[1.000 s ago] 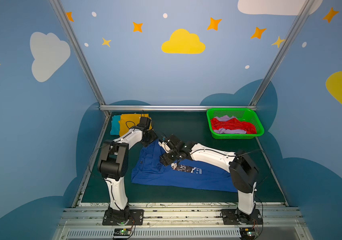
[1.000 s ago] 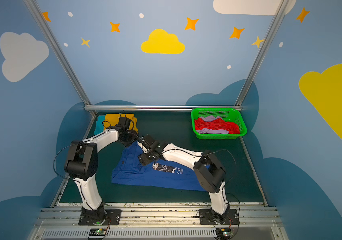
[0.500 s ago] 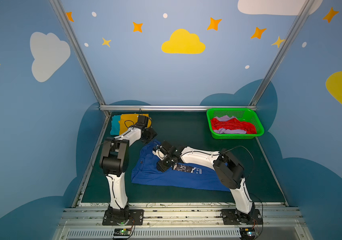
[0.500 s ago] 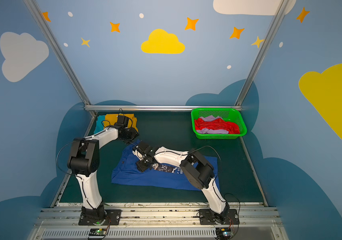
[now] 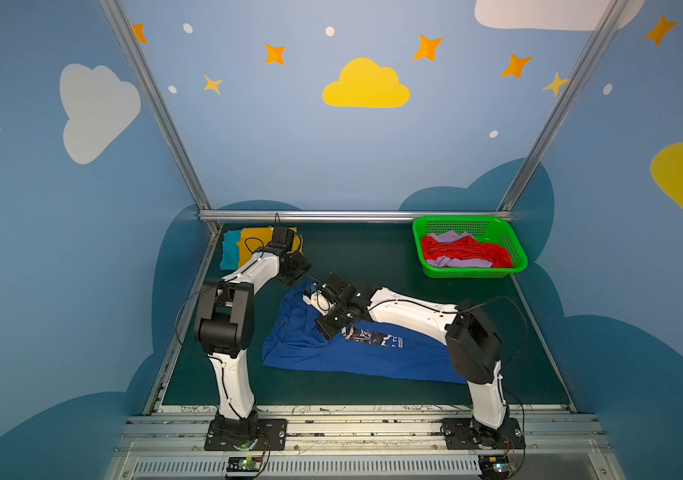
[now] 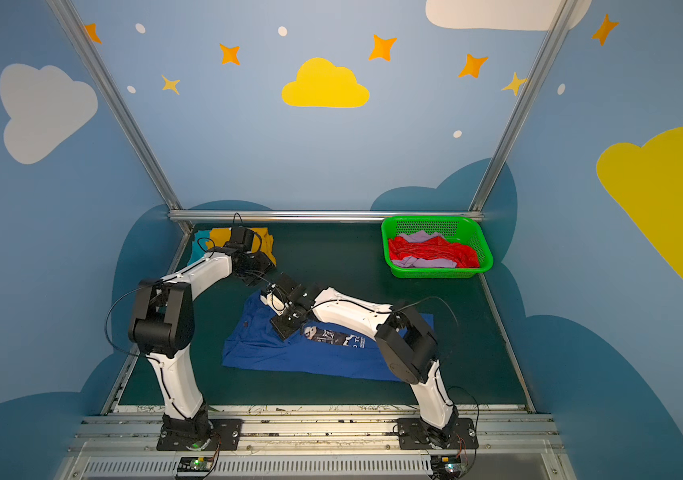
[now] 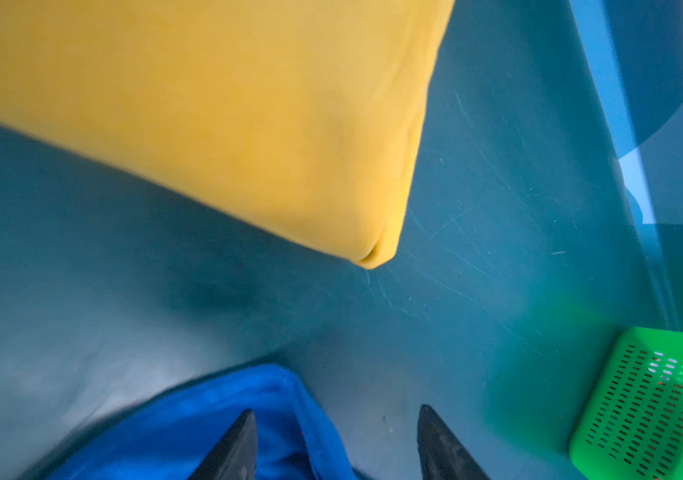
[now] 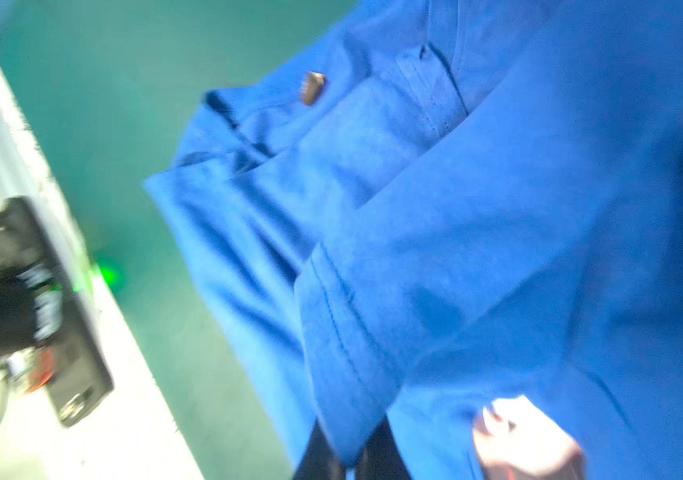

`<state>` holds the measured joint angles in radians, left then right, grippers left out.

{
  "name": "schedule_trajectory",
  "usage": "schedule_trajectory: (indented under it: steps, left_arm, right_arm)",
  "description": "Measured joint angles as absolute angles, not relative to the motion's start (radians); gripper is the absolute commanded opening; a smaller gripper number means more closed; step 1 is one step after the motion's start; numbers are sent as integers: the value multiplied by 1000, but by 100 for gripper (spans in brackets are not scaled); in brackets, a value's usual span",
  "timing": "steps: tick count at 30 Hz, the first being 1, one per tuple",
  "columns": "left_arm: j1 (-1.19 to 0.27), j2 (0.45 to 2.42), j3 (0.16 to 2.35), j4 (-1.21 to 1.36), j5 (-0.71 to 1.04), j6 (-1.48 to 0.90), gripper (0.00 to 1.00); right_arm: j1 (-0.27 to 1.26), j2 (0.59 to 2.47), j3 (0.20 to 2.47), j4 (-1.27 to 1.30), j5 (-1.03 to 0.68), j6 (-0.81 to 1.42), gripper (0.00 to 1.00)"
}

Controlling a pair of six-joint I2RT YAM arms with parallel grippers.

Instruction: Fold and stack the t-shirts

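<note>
We have the blue t-shirt (image 5: 331, 353) spread on the dark green mat (image 5: 373, 257), print side up, its collar end rumpled under the two grippers. The right gripper (image 8: 348, 457) is pressed together on a raised fold of that blue cloth, and a stitched hem runs up from between its fingers. The left gripper (image 7: 335, 440) hangs just beside it with fingers spread, one tip over the shirt's rolled edge and the other over bare mat, gripping nothing. We judge the folding of this shirt to be only at its start: one side is taken, the other not yet. The next move calls for the left gripper to close on the near edge. Both should then lift and carry the cloth over evenly, since soft jersey sags and creases when pulled from one point. Just beyond the left gripper lies the yellow t-shirt (image 7: 206, 124), folded into a smooth, thick rectangle on top of a teal t-shirt (image 5: 229, 249). Well apart from both grippers stands the green mesh basket (image 5: 510, 249), rigid plastic, holding a crumpled red t-shirt (image 5: 464, 251) and a lilac t-shirt (image 5: 452, 237)
</note>
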<state>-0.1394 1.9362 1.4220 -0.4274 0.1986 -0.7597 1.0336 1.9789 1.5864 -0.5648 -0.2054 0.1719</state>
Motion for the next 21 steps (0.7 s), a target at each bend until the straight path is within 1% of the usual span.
schedule_trajectory:
  steps: [6, 14, 20, 21]
  left_arm:
    - [-138, 1824, 1365, -484, 130, -769, 63]
    - [-138, 1797, 1296, -533, 91, -779, 63]
    - [-141, 1769, 1258, -567, 76, -780, 70]
    - [-144, 1763, 1256, -573, 73, -779, 71]
  right_arm:
    - [1075, 1873, 1533, -622, -251, 143, 0]
    - [1136, 1865, 1399, -695, -290, 130, 0]
    - [1143, 1865, 1375, -702, -281, 131, 0]
    - [1143, 1866, 1376, -700, -276, 133, 5]
